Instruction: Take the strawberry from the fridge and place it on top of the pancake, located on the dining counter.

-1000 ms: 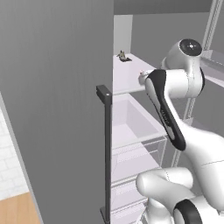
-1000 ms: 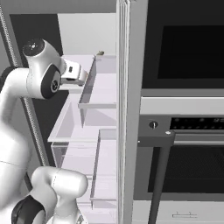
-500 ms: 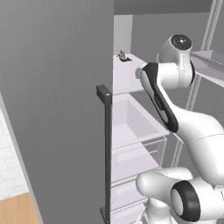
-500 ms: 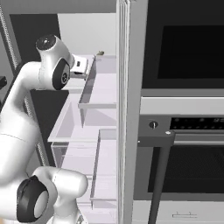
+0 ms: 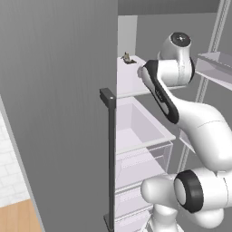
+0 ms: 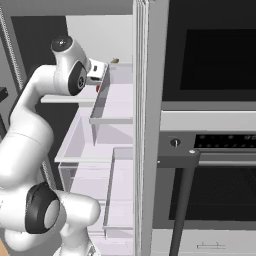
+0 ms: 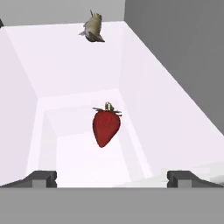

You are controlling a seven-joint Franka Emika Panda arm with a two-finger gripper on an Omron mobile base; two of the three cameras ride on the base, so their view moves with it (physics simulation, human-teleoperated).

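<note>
The strawberry lies on the white shelf inside the open fridge, its green top pointing away from me. My gripper is open just short of it, with one fingertip on each side of the berry and nothing between them. In the right base view the strawberry is a red speck below my hand, behind a door shelf. The pancake and the dining counter are out of view.
A small grey-brown object sits at the back of the same shelf, also visible as a grey-brown object. Clear drawers lie below. The fridge door's dark handle is on the left, the black oven column on the right.
The arm's upper joint has risen and swung toward the fridge shelf, carrying the hand further in. The gripper stays open and the strawberry has not moved.
</note>
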